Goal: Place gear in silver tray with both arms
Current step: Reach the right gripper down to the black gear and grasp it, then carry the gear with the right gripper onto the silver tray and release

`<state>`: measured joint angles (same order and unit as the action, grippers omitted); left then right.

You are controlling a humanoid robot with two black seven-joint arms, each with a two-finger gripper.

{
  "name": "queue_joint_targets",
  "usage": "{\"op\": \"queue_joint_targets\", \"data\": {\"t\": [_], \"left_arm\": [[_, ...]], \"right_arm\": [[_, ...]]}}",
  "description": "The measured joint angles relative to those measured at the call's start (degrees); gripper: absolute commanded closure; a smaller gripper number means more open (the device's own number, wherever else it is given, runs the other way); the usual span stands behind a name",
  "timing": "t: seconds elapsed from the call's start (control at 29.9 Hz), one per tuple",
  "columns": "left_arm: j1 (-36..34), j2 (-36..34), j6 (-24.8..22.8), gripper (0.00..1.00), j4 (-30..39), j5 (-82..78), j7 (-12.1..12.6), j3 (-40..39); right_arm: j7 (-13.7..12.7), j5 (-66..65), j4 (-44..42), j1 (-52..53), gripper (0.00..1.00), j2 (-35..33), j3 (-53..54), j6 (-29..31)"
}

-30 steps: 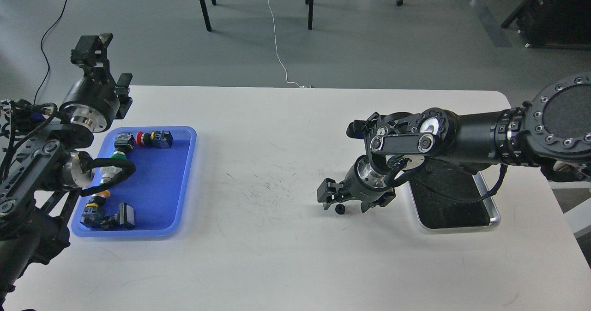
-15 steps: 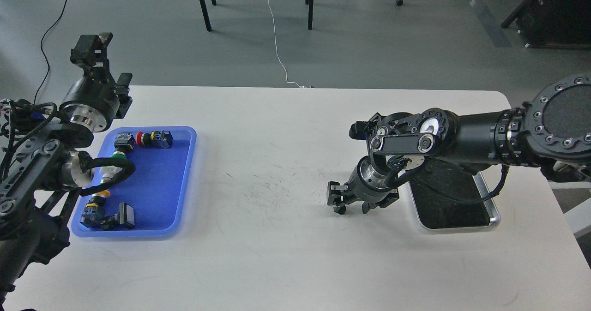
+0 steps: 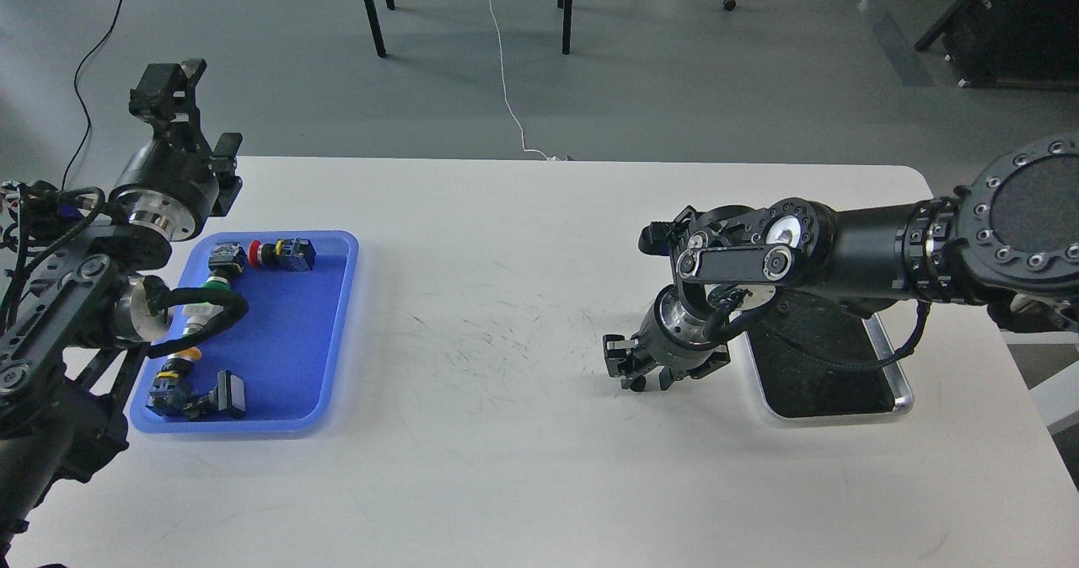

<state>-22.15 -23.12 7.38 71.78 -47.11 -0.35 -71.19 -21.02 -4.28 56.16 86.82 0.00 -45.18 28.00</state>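
Observation:
The small black gear (image 3: 638,384) sits at the tips of my right gripper (image 3: 625,367), low over the white table and just left of the silver tray (image 3: 900,383). The right gripper's fingers are drawn in around the gear. The tray's dark bottom is partly covered by my right arm (image 3: 843,248). My left gripper (image 3: 175,79) is raised beyond the table's far left corner, its fingers apart and holding nothing.
A blue plastic tray (image 3: 337,324) at the left holds several push buttons and switches. My left arm's cable hangs over it. Faint scuff marks cover the table's middle (image 3: 480,340). Chair legs and cables stand on the floor behind.
My right gripper was open beside the gear on the table. It has narrowed around the gear and shifted right toward the silver tray, the gear moving with it. The left arm has not moved.

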Motion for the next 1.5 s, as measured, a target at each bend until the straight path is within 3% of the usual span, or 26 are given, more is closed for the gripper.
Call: {"op": "queue_joint_targets", "data": {"t": [0.07,0.13,0.2,0.87,1.17,1.3,1.5], "left_arm": [[0.0,0.0,0.0,0.02,0.0,0.0,0.0,0.0],[0.0,0.0,0.0,0.02,0.0,0.0,0.0,0.0],[0.0,0.0,0.0,0.02,0.0,0.0,0.0,0.0],[0.0,0.1,0.0,0.02,-0.1,0.0,0.0,0.1],[-0.1,0.1,0.1,0.02,-0.1,0.0,0.1,0.1],[-0.1,0.4,0.1,0.02,-0.1,0.0,0.1,0.2],[0.0,0.5,0.1,0.02,-0.1,0.0,0.1,0.3]], "right_arm": [[0.0,0.0,0.0,0.0,0.74,0.0,0.0,0.0],[-0.1,-0.1,0.0,0.0,0.94,0.0,0.0,0.0],[-0.1,-0.1,0.0,0.0,0.98,0.0,0.0,0.0],[0.1,0.1,-1.2,0.8,0.98,0.0,0.0,0.0],[0.3,0.4,6.7,14.3,0.98,0.0,4.3,0.0],[0.4,-2.6,12.6,19.0,0.98,-8.7,3.9,0.0],[1.0,-18.2,12.3,15.1,0.98,-25.9,3.1,0.0]]}}
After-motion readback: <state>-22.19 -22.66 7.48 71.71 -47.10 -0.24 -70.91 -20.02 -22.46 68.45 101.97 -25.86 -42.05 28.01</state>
